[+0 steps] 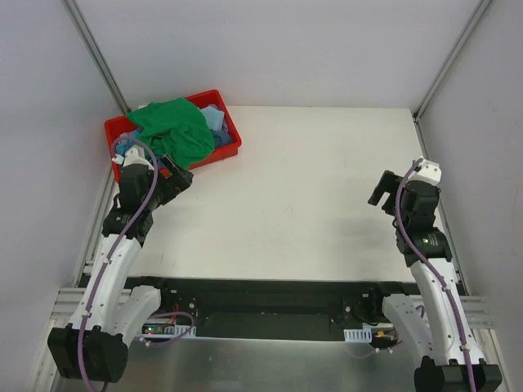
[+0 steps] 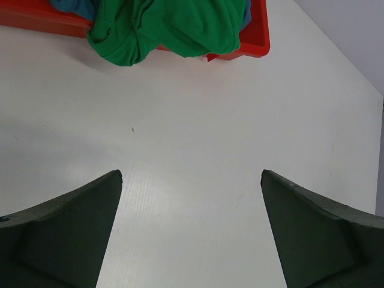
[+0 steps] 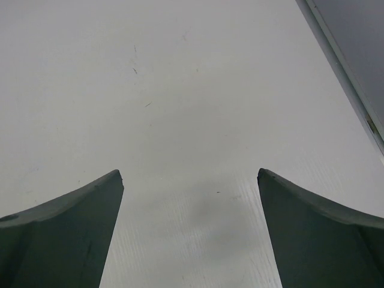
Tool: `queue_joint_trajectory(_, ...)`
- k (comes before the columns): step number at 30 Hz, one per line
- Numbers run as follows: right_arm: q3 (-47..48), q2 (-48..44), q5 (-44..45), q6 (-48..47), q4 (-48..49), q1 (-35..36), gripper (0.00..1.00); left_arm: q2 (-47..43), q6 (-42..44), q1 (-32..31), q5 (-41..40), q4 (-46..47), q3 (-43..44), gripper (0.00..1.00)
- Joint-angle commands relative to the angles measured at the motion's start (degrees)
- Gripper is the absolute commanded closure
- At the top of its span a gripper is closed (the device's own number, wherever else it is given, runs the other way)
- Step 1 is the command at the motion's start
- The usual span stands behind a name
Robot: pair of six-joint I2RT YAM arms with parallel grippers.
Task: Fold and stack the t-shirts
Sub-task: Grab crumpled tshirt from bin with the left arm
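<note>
A crumpled bright green t-shirt (image 1: 174,129) lies on top of the red bin (image 1: 232,140) at the back left, spilling over its near rim; it also shows in the left wrist view (image 2: 168,27). A pale blue t-shirt (image 1: 215,120) and a dark teal-blue one (image 1: 222,138) lie under it in the bin. My left gripper (image 1: 181,176) is open and empty just in front of the bin, above the white table. My right gripper (image 1: 380,190) is open and empty at the right side of the table, far from the shirts.
The red bin (image 2: 255,42) sits in the table's back left corner. Grey walls and metal frame posts (image 1: 96,53) enclose the table. The table's right edge (image 3: 345,78) runs close to my right gripper.
</note>
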Motion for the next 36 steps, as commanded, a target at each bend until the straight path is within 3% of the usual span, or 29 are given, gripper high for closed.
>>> queue_joint_trajectory(1,-0.6,-1.9,-0.1,0.9,2.2,0.2,0.04,-0.8,-1.1,0.1,-2.6,-1.4,2.3,0.01)
queue_joint_trajectory(9,-1.6,-3.3,-3.8,0.6,5.7,0.0,0.04,4.8,-1.9,0.1,-5.2,-1.4,6.4,0.01)
queue_joint_trajectory(21,-0.7,-2.0,-3.6,-2.2,4.5,0.1,0.04,37.0,1.8,0.1,-3.6,-2.1,30.4,0.01)
queue_joint_trajectory(23,-0.7,-1.8,-3.2,-2.3,4.2,0.0,0.04,41.7,1.8,0.1,-3.9,-5.1,34.1,0.07)
queue_joint_trajectory(28,-1.3,-1.4,-2.9,-2.4,4.2,0.0,0.04,51.0,2.0,-0.3,-7.2,-7.3,38.5,0.10)
queue_joint_trajectory(30,-1.5,-0.9,-3.5,-2.4,4.2,0.0,0.04,54.5,2.6,-0.2,-7.2,-8.5,41.3,0.18)
queue_joint_trajectory(31,-1.4,-0.7,-3.8,-2.4,4.1,0.0,0.04,55.9,2.9,-0.3,-6.8,-9.0,42.4,0.27)
queue_joint_trajectory(33,-1.6,-0.4,-3.9,-2.3,3.9,0.0,0.04,57.4,2.7,-0.3,-5.9,-10.1,44.3,0.55)
queue_joint_trajectory(34,-1.7,-0.2,-4.3,-2.3,3.9,0.0,0.04,57.4,2.5,-0.4,-6.0,-10.7,44.9,0.74)
queue_joint_trajectory(36,-1.8,-0.4,-4.7,-2.3,3.9,0.0,0.04,55.9,2.3,-1.0,-9.2,-12.1,45.6,1.00)
